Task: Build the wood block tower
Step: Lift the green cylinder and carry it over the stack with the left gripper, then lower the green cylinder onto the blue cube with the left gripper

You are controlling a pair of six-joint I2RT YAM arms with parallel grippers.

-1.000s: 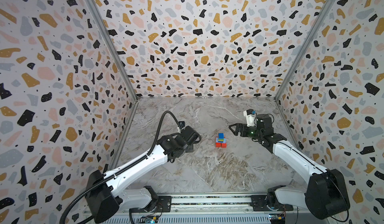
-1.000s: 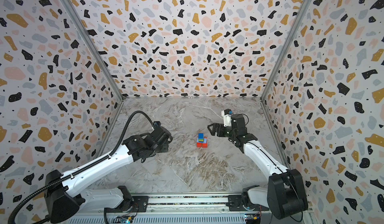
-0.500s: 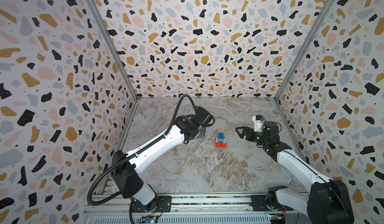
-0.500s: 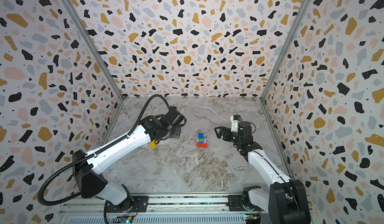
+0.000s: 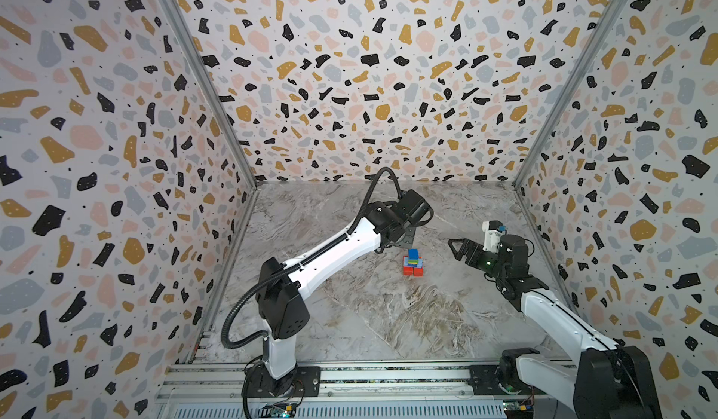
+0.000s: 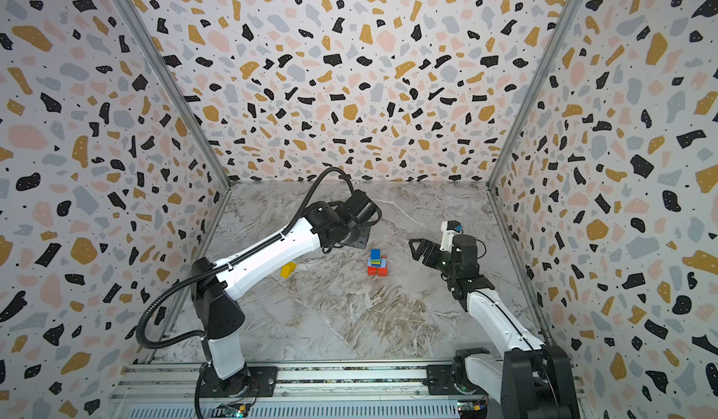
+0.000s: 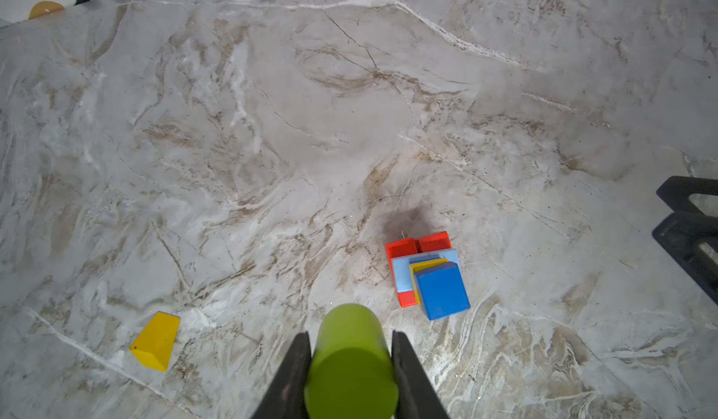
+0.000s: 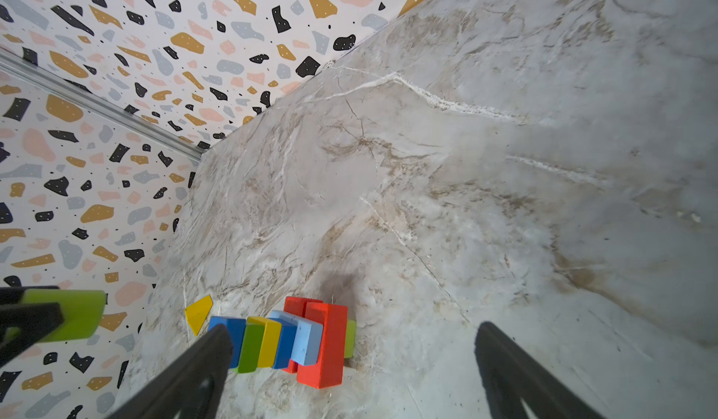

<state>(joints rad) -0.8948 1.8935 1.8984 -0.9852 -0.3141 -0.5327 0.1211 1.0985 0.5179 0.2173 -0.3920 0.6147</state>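
Since a second ago my left arm has swung in to just beside the wood block tower, and my right arm has drawn back a little from it. The tower stands on the veined marble bench, with square red blocks at its base and a flat blue top. My left pincer is clamped on the smooth lime cylinder, clear of the tower. My right pincer stands wide apart and empty near the tower. A yellow wedge lies well apart from the tower.

lime cylinder: cut by picture edge | right end effector: base out of frame
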